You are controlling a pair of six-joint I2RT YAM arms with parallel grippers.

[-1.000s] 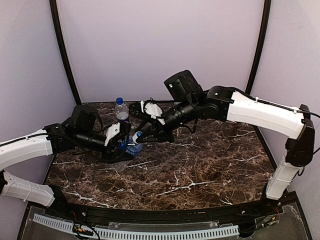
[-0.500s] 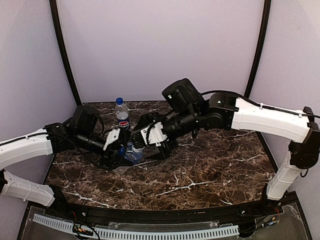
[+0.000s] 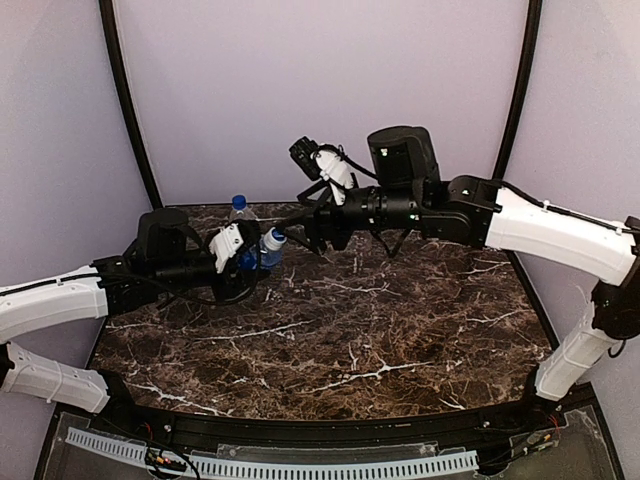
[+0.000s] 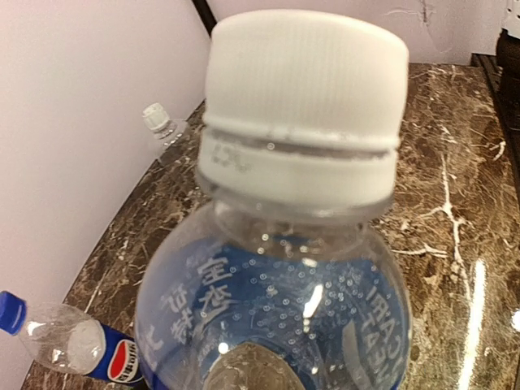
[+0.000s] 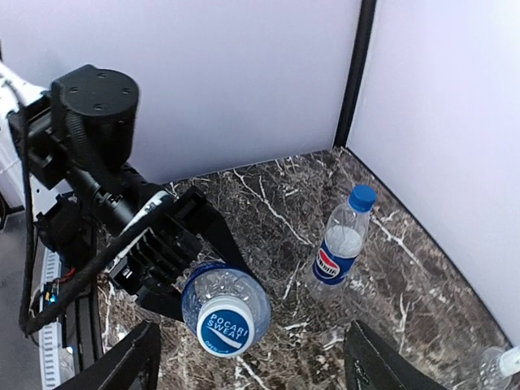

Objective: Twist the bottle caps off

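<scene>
My left gripper (image 3: 245,265) is shut on the body of a clear bottle with a blue water label (image 3: 262,252) and holds it tilted, neck toward the right arm. Its cap (image 4: 305,73) has white ribbed sides and a blue printed top (image 5: 223,323), and it sits on the neck. My right gripper (image 5: 253,370) stands open, back from the cap, its fingers (image 5: 134,366) wide on either side and touching nothing. The Pepsi bottle (image 5: 340,244) stands upright with its dark blue cap (image 5: 361,197) on. An unlabelled bottle (image 4: 166,130) with a white cap (image 4: 154,116) stands by the wall.
The marble table (image 3: 400,330) is closed in by pale walls at the back and both sides, with black posts (image 3: 125,100) in the corners. The Pepsi bottle (image 3: 240,218) stands just behind my left gripper. The right arm (image 3: 520,225) reaches across the table's back.
My right gripper has let go of the cap, opened, and drawn up and back to the right. My left gripper has lifted the bottle up and toward the back.
</scene>
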